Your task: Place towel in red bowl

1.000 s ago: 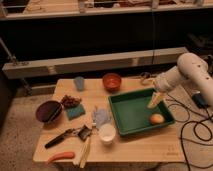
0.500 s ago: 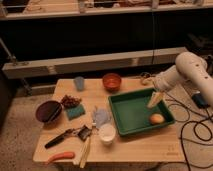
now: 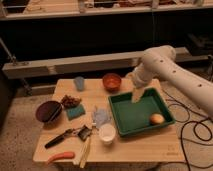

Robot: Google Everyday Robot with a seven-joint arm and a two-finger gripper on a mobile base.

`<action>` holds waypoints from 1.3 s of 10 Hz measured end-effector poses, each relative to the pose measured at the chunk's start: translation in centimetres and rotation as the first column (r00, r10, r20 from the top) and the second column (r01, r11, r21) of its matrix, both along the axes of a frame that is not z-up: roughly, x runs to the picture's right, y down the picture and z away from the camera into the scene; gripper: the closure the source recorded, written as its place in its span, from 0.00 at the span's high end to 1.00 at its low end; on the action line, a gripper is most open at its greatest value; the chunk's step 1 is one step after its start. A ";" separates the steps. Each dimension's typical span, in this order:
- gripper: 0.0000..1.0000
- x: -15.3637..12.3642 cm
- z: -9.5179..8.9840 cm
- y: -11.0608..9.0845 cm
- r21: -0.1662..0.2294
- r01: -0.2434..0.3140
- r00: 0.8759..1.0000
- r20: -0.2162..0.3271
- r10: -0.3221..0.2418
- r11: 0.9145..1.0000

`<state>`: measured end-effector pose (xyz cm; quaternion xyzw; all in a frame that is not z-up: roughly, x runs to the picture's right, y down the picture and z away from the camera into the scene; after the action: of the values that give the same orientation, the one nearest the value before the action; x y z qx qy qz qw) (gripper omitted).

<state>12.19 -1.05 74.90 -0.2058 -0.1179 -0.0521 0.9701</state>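
Hovering over the green tray's (image 3: 134,116) back edge, the gripper (image 3: 136,95) gives no telling whether it is open or closed. The crumpled pale towel (image 3: 101,116) lies just left of the tray. A clean pickup likely means descending on its bunched centre, clear of the white cup (image 3: 106,133), before heading for the red bowl (image 3: 112,81).

The white arm (image 3: 181,82) stretches from the right edge of the frame up and leftward to a bulky rounded joint right of centre, where it bends steeply down. The gripper (image 3: 136,95) hangs below that joint, pointing downward, just right of the frame's middle.
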 end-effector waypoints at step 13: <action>0.80 -9.1 -0.3 4.8 -0.101 0.129 0.987 0.108 -0.118 0.987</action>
<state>3.05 3.73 74.61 -0.2619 -0.1567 -0.1161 0.9452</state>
